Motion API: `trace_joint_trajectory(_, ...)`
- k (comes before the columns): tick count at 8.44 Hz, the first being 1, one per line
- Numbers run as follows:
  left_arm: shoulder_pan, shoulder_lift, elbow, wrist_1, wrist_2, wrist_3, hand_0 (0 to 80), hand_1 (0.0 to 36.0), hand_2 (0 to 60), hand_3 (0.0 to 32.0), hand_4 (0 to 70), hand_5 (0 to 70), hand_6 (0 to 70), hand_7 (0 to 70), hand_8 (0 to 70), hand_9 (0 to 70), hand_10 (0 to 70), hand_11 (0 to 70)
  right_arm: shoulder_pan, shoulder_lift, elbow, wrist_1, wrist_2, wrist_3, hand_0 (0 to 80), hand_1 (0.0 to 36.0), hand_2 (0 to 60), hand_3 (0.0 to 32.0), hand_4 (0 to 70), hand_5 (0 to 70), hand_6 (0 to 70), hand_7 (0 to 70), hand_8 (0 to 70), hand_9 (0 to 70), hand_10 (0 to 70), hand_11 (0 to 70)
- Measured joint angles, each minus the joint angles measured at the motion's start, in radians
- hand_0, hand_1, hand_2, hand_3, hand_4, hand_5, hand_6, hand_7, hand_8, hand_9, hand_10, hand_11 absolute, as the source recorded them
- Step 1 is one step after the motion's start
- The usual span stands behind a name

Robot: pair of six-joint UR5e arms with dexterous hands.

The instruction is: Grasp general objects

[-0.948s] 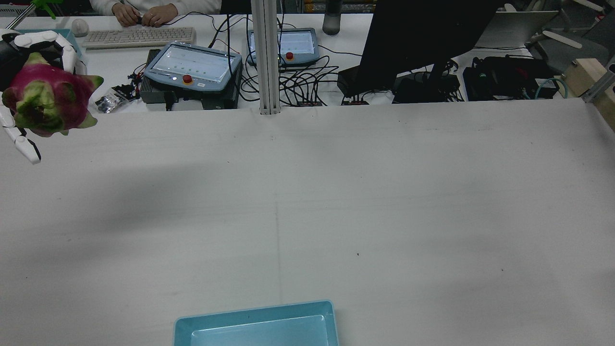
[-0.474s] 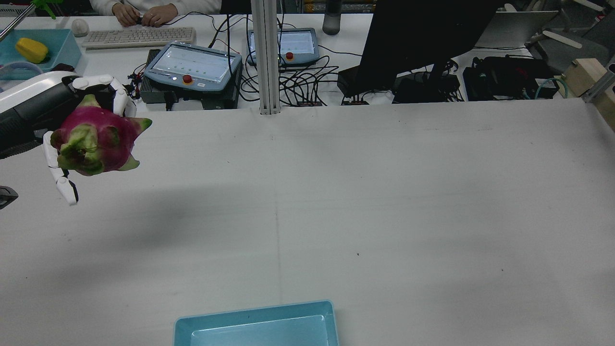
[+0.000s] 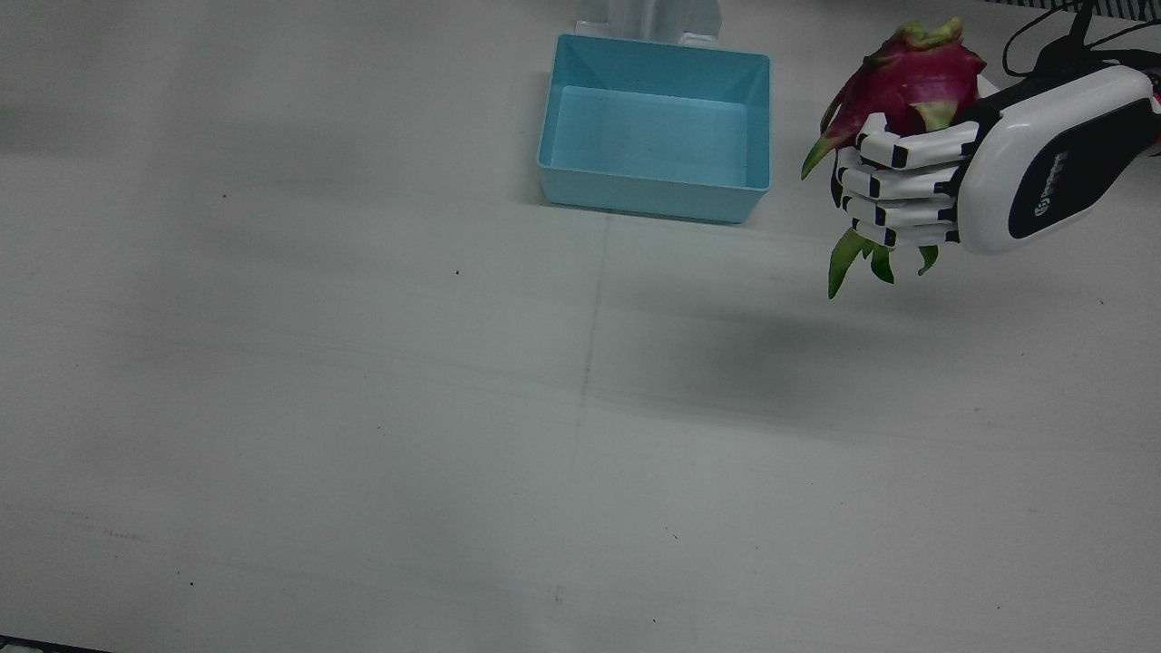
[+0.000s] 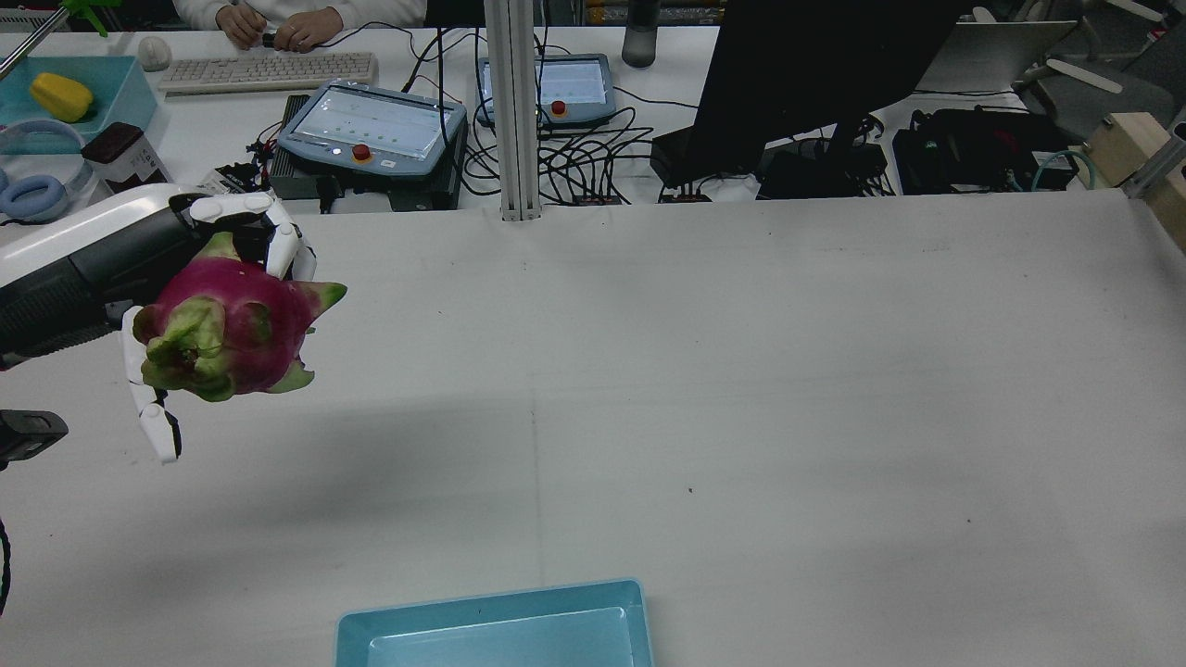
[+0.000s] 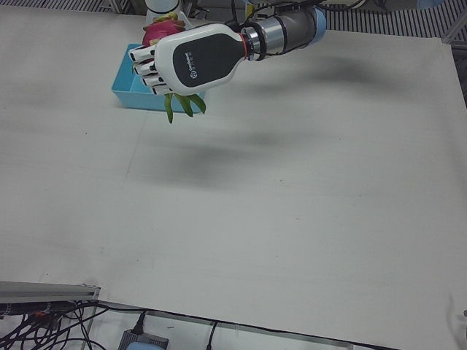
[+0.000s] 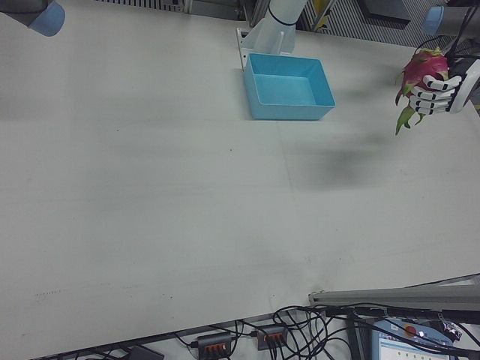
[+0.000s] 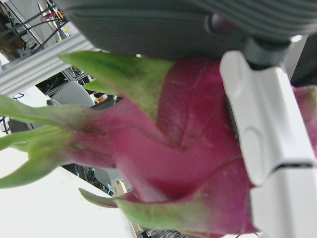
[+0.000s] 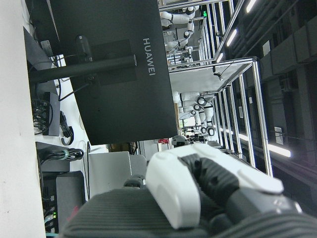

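We have the fruit (image 4: pixel 227 324) gripped in our left hand (image 3: pixel 907 186), held above the bench (image 3: pixel 363 381), right of the bin (image 3: pixel 655 127). Its waxy skin could slip loose. Our right hand's state we cannot tell.

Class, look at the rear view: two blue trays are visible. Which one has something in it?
The far tray on the operators' desk, top left: it holds a yellow object. The near tray at the bottom edge shows only its bare floor.
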Motion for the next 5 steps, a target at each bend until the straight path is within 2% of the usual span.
trace_joint_trajectory(3, 0.131, -0.017, -0.027, 0.033, -0.003, 0.013, 74.7, 36.0, 60.0, 0.0, 42.6, 70.0, 47.6, 70.0, 35.5, 51.7, 33.7, 50.0, 0.000, 0.000, -0.001, 0.000, -0.001, 0.000, 0.0, 0.0, 0.0, 0.0, 0.0, 0.0, 0.0, 0.0, 0.0, 0.0, 0.0, 0.0)
trace_joint_trajectory(5, 0.213, -0.035, -0.028, 0.058, -0.002, 0.027, 69.8, 35.9, 60.0, 0.0, 41.8, 70.0, 46.5, 70.0, 35.3, 51.3, 34.4, 50.9, 0.000, 0.000, -0.001, 0.000, -0.001, 0.000, 0.0, 0.0, 0.0, 0.0, 0.0, 0.0, 0.0, 0.0, 0.0, 0.0, 0.0, 0.0)
